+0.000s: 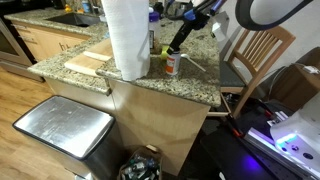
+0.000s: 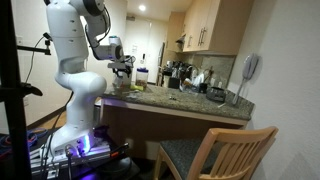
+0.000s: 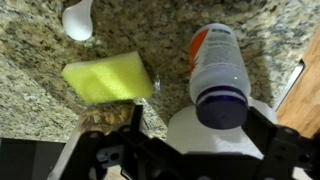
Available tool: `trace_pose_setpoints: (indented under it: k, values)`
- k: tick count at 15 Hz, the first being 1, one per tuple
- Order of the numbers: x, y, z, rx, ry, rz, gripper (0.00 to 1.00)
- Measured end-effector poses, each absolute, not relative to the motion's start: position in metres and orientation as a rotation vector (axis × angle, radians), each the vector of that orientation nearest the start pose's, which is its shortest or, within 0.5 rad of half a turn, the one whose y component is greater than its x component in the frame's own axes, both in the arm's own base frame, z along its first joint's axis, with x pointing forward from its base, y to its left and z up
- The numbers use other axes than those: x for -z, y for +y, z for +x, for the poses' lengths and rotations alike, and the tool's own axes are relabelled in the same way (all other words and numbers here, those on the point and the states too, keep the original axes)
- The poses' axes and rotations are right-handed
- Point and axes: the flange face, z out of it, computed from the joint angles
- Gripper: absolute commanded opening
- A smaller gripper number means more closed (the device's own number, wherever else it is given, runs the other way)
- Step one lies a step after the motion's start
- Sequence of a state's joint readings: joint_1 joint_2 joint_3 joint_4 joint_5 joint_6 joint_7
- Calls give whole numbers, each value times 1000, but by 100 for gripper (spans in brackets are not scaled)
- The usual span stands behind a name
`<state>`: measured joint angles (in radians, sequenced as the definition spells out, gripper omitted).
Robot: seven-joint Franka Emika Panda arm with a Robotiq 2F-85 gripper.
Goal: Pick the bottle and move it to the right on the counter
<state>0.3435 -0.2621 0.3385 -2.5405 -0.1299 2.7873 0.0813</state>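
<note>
The bottle point(image 1: 172, 65) is small and white with an orange-red label and a dark cap. It stands upright on the speckled granite counter point(image 1: 190, 88), just beside the paper towel roll. In the wrist view the bottle point(image 3: 218, 62) is seen from above, with its cap nearest the camera. My gripper point(image 1: 180, 42) hangs just above the bottle. In the wrist view the gripper point(image 3: 198, 114) is open, its dark fingers on either side of the cap and not touching it. In an exterior view the gripper point(image 2: 122, 70) is over the counter's point(image 2: 190, 102) near end.
A tall white paper towel roll point(image 1: 128, 40) and a pale cutting board point(image 1: 85, 62) stand close by. A yellow-green object point(image 3: 105, 78) and a white object point(image 3: 78, 18) lie on the counter. A steel bin point(image 1: 62, 130) and a wooden chair point(image 1: 255, 58) stand beside it.
</note>
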Motion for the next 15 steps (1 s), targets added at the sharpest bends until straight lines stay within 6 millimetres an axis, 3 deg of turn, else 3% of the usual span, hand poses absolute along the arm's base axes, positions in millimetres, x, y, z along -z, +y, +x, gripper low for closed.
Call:
trace_pose_setpoints:
  k: [15]
  values:
    - [-413,303,366,750,-1036,-2845,100]
